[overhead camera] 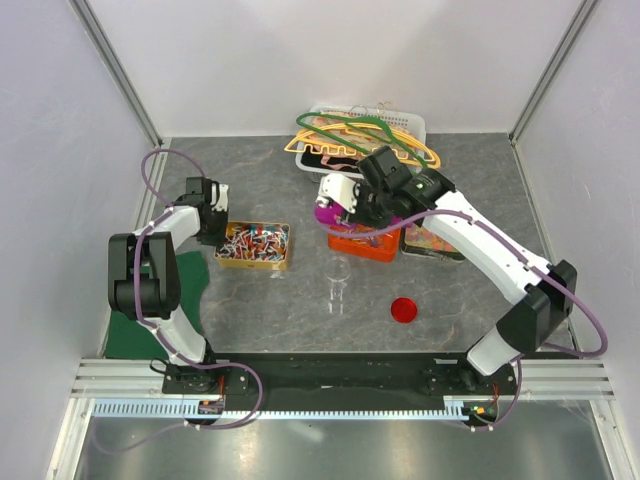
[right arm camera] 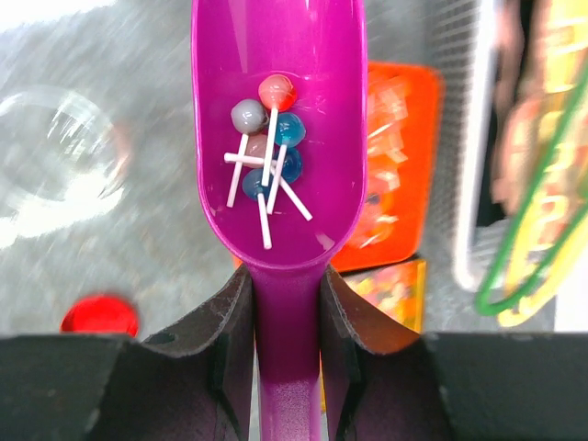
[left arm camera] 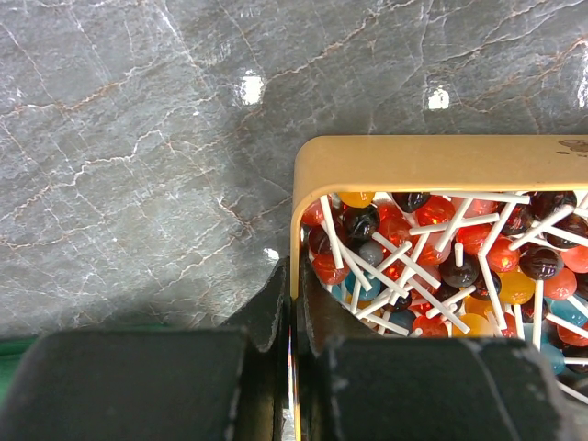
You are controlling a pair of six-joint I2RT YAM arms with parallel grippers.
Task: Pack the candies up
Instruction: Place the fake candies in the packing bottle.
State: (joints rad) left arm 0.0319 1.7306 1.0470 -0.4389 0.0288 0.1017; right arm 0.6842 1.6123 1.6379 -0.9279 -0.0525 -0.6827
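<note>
The candies (left arm camera: 441,266) are small lollipops on white sticks, red, blue, orange and dark, filling a yellow box (overhead camera: 250,266) at the left centre. My left gripper (overhead camera: 216,222) is shut on the box's left wall (left arm camera: 296,211), one finger inside and one outside, as the left wrist view (left arm camera: 296,280) shows. My right gripper (overhead camera: 352,203) is shut on the handle of a purple scoop (right arm camera: 276,55) held level above the table. The scoop bowl holds several candies (right arm camera: 271,138). A clear glass jar (overhead camera: 339,282) stands upright at the centre, left of the scoop in the right wrist view (right arm camera: 55,156).
A red lid (overhead camera: 404,310) lies right of the jar. An orange box (overhead camera: 362,245) and another box (overhead camera: 430,243) sit under the right arm. A white basket (overhead camera: 410,122) of coat hangers stands at the back. A green mat (overhead camera: 190,280) lies at the left.
</note>
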